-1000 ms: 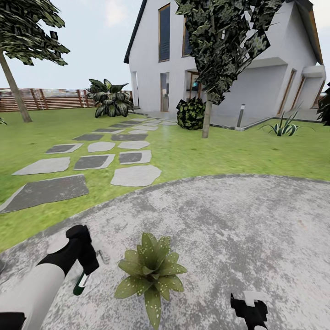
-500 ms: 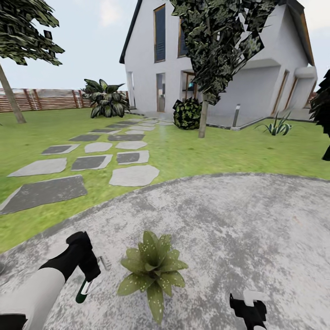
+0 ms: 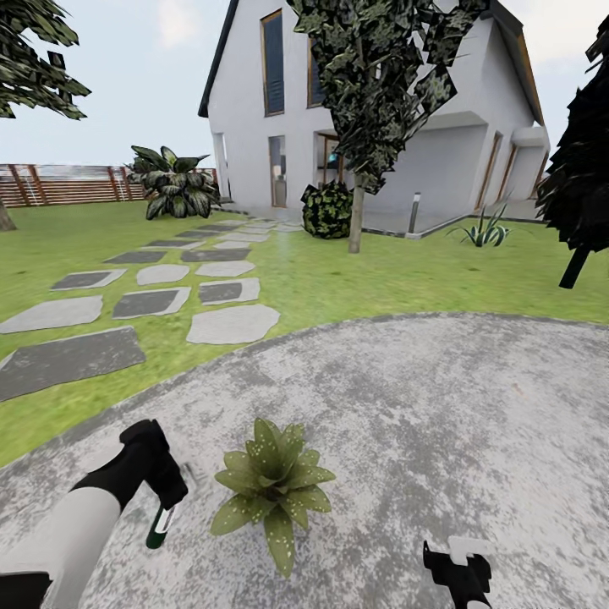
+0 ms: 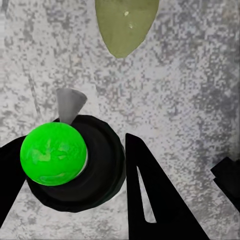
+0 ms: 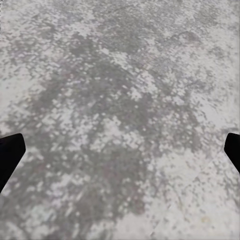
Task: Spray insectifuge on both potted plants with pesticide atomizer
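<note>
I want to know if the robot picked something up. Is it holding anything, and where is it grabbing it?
Yes. The left gripper holds the pesticide atomizer by its upper part, bottle hanging down. The right gripper holds nothing.

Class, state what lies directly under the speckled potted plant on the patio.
Mottled grey patio stone surrounds the potted plant. Its leaves cover whatever sits beneath, so any pot is hidden.

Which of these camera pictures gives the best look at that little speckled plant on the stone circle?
The head view: the whole potted plant shows, sitting on the stone patio beside the left gripper. The left wrist view catches one pale leaf tip. The right wrist view looks at bare stone.
</note>
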